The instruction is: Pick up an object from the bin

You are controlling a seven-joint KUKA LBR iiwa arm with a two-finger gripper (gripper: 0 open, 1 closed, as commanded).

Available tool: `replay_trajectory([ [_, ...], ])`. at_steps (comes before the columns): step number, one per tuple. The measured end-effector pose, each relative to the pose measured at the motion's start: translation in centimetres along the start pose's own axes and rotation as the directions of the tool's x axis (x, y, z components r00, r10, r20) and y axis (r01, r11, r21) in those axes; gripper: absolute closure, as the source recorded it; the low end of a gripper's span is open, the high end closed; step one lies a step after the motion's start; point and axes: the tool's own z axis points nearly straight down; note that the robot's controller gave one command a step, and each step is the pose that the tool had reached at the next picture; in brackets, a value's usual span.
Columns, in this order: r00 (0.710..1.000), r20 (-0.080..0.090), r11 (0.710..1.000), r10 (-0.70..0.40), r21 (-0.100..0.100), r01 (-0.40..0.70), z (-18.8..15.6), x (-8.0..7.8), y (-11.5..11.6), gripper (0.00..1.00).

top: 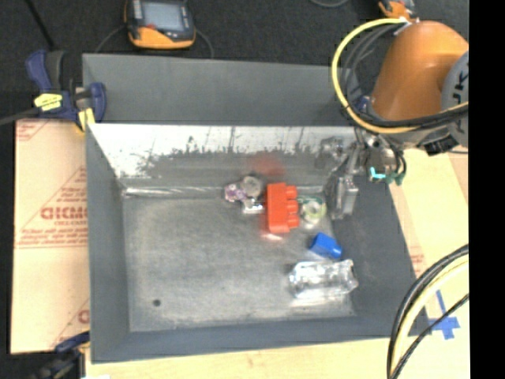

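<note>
so, in the camera view from above, the gripper [344, 205] hangs low in the back right part of the bin [173, 275], close to the rear wall. the arm's orange cover [414, 65] and looped cables [347, 85] sit above it. it points straight down, likely so it can come at a thing from overhead rather than from the side. whether it is spread or pressed together i cannot tell, since its lower end blends into the grey floor. nothing can be made out pinched in it.

the loose things lie scattered in the right half, as if tumbled there, none stacked on another. nearest the gripper is a ring [313, 209], just to its left and hard against the right side of an orange block [282, 208]. the ring is small, round and pale green-white with a darker hollow middle, and it lies flat. by my judgement it is light and sits low, so it offers little to grip, and the block crowds one side of it.

a blue piece [325, 245] lies near, toward the front. a clear packet [321, 280] lies further front. a purple thing [241, 192] sits left of the block.
</note>
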Motion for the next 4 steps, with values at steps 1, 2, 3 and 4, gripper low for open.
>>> replay_trajectory([
  [1, 0.997, 0.017, 0.998, -0.070, 0.003, 0.070, 14.7, 4.5, -4.3, 0.00],
  [2, 0.997, 0.018, 0.997, -0.076, 0.004, 0.076, 14.2, 4.3, -4.3, 1.00],
  [3, 0.991, 0.016, 0.991, -0.135, 0.005, 0.135, 2.6, 2.1, -4.4, 1.00],
  [4, 0.990, 0.018, 0.990, -0.143, 0.006, 0.143, -12.8, 0.0, -3.5, 1.00],
])
